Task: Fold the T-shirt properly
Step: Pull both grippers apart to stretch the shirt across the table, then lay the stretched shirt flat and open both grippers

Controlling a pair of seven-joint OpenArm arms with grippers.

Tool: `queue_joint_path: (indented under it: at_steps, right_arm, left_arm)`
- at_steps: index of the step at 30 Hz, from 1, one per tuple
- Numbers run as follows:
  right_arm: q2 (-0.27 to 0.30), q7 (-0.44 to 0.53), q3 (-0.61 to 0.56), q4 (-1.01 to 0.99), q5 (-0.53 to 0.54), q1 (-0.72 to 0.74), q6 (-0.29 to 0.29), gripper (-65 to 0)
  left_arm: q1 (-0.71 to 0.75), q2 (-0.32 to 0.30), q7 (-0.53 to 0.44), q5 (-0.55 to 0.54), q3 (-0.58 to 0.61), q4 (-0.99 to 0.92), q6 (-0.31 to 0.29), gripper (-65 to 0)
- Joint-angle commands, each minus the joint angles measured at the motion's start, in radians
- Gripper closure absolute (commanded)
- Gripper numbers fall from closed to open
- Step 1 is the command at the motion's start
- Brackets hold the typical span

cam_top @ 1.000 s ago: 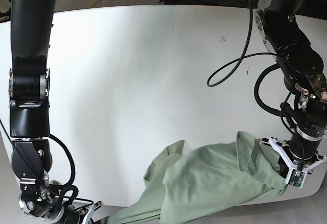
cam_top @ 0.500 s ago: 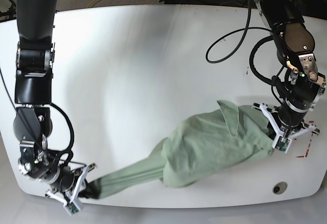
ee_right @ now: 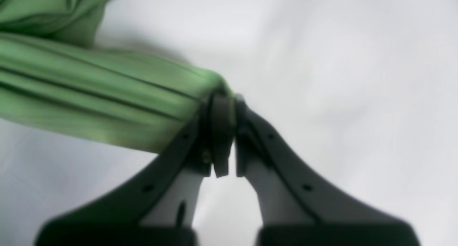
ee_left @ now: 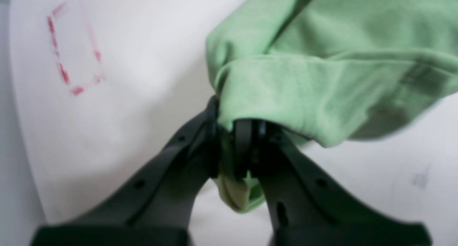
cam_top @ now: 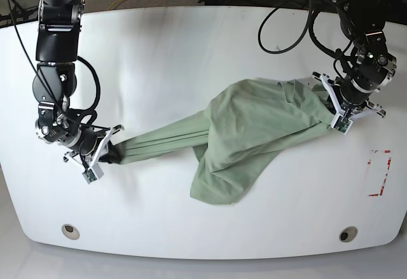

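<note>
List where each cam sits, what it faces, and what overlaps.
Base: overhead, facing down on the white table; both arms, stretched T-shirt.
Left wrist: behind the left gripper, shut on a shirt edge; red marking beyond.
Right wrist: behind the right gripper, shut on bunched fabric.
Shared: the shirt in all three; the red marking in base and left wrist.

Sage-green T-shirt (cam_top: 254, 126), white table (cam_top: 178, 56)

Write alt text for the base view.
Two robot arms stretch a pale green T-shirt across a white table, the right gripper and the left gripper each shut on one end. A red outline sits near the table's right edge.
</note>
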Motion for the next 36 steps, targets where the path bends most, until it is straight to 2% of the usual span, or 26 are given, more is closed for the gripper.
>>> queue_joint_path:
  at_steps: [1,6,11,15,17,21,27,31,33,36]
  right_arm:
    - [0.025,0.011,0.05,0.017,-0.05,-0.007,-0.052,0.0]
    - [0.007,0.008,0.101,0.017,-0.05,-0.098,-0.004,0.0]
    - [-0.025,0.008,0.119,0.05,-0.056,-0.172,0.002,0.0]
    - [-0.036,0.008,0.154,0.065,-0.051,-0.228,0.0,0.0]
    - [-0.042,0.008,0.159,0.065,-0.05,-0.254,0.002,0.0]
    - [-0.061,0.008,0.161,0.079,-0.05,-0.293,0.002,0.0]
    - [-0.07,0.008,0.161,0.181,-0.05,-0.357,0.002,0.0]
    - [-0.07,0.006,0.161,0.211,-0.051,-0.371,0.0,0.0]
    - [-0.071,0.006,0.161,0.211,-0.051,-0.371,-0.001,0.0]
    - [-0.071,0.006,0.161,0.211,-0.05,-0.374,-0.001,0.0]
  left_arm:
    - [0.012,-0.025,0.038,0.083,-0.055,-0.005,-0.005,0.0]
    - [0.059,-0.025,0.038,0.083,-0.073,-0.011,-0.035,0.0]
    - [0.088,-0.014,0.038,0.083,-0.07,-0.035,-0.035,-0.7]
    - [0.096,-0.003,0.038,0.082,-0.09,-0.069,-0.035,-8.3]
    - [0.104,0.023,0.038,0.082,-0.125,-0.066,-0.035,-11.8]
    - [0.102,0.057,0.038,0.085,-0.185,-0.069,-0.035,-12.2]
    - [0.105,0.061,0.04,0.083,-0.19,-0.072,-0.035,-14.0]
    - [0.105,0.055,0.04,0.083,-0.196,-0.072,-0.035,-23.1]
    - [0.105,0.055,0.04,0.083,-0.205,-0.072,-0.035,-22.1]
    - [0.102,0.055,0.04,0.083,-0.234,-0.072,-0.035,-14.2]
